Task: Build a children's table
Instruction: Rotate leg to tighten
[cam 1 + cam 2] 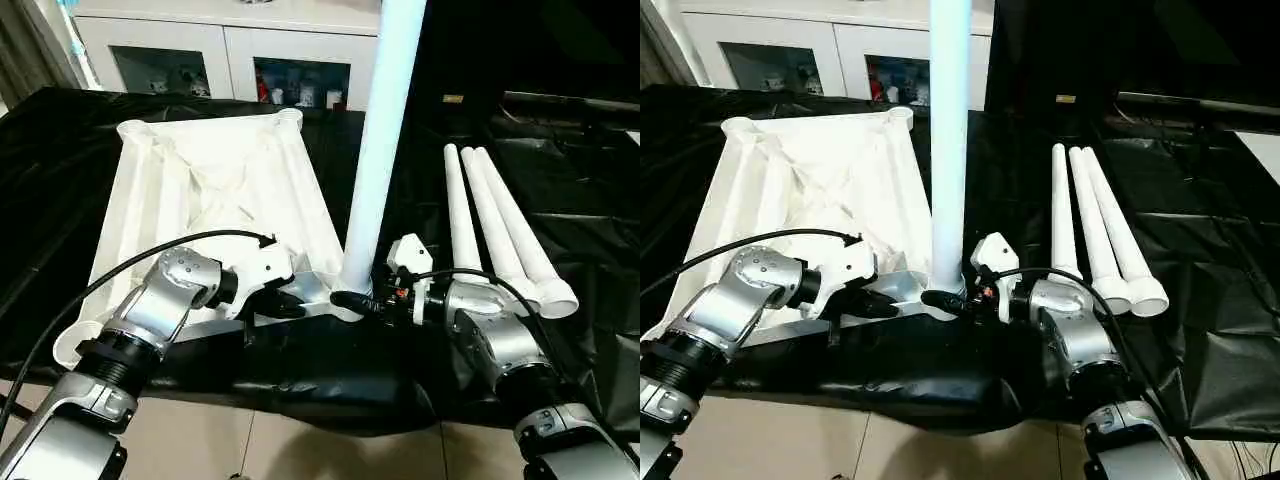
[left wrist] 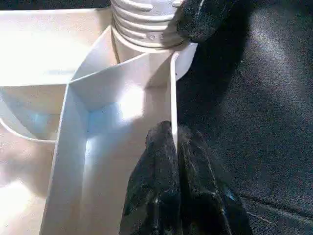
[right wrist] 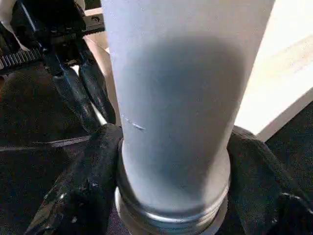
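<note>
The white tabletop (image 1: 210, 180) lies upside down on a black cloth, ribbed underside up. One white leg (image 1: 380, 150) stands upright in its near right corner socket; its threaded base (image 2: 142, 22) shows in the left wrist view. My left gripper (image 1: 292, 306) is shut on the thin near rim (image 2: 172, 98) of the tabletop, just beside that socket. My right gripper (image 1: 350, 298) reaches in from the right, its fingers (image 3: 93, 171) pressed against both sides of the leg's base. Three more legs (image 1: 490, 220) lie side by side on the cloth to the right.
A white cabinet with glass doors (image 1: 230, 50) stands behind the table. The black cloth (image 1: 560, 180) covers the whole work surface and hangs over the near edge above a tiled floor (image 1: 300, 440). Cables run along both forearms.
</note>
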